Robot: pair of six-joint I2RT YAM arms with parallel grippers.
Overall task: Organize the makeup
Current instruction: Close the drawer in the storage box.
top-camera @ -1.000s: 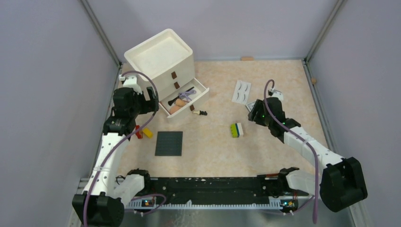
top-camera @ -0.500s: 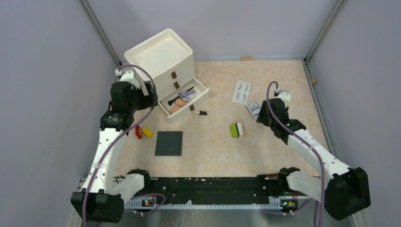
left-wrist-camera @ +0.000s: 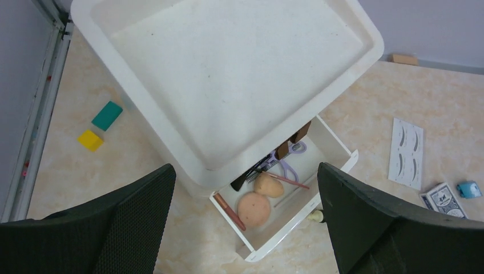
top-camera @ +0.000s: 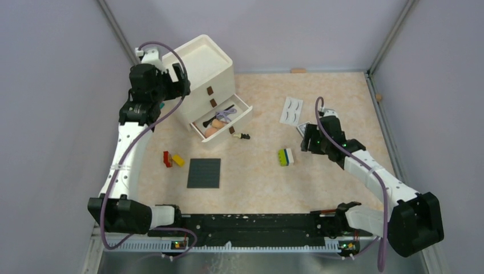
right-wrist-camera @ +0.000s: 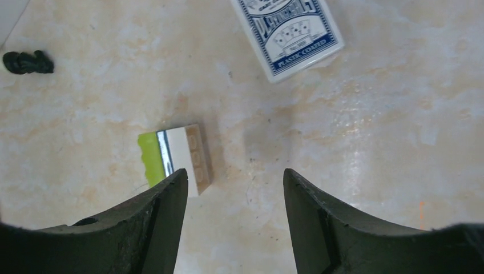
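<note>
The makeup lies partly in the open bottom drawer (left-wrist-camera: 337,171) of a white drawer unit (top-camera: 197,68). A round peach puff (left-wrist-camera: 254,208), a tan sponge (left-wrist-camera: 268,185), a reddish pencil (left-wrist-camera: 229,211), a dark brush and a lilac tool are in it. A white false-eyelash card (top-camera: 291,109) lies on the table, and a small dark item with a cream tip (top-camera: 242,136) lies just in front of the drawer. My left gripper (left-wrist-camera: 245,171) hangs open high above the unit. My right gripper (right-wrist-camera: 235,174) is open and empty over bare table.
A green-and-white brick (right-wrist-camera: 174,157) lies by my right gripper's left finger, with a blue card deck (right-wrist-camera: 288,34) beyond it. Red (top-camera: 167,158) and yellow (top-camera: 179,161) bricks and a dark studded plate (top-camera: 204,173) lie front left. Teal (left-wrist-camera: 107,115) and yellow (left-wrist-camera: 90,140) blocks sit left of the unit.
My left arm has risen and swung back from near the red brick to above the drawer unit. My right gripper drifted right, then back left over the card deck.
</note>
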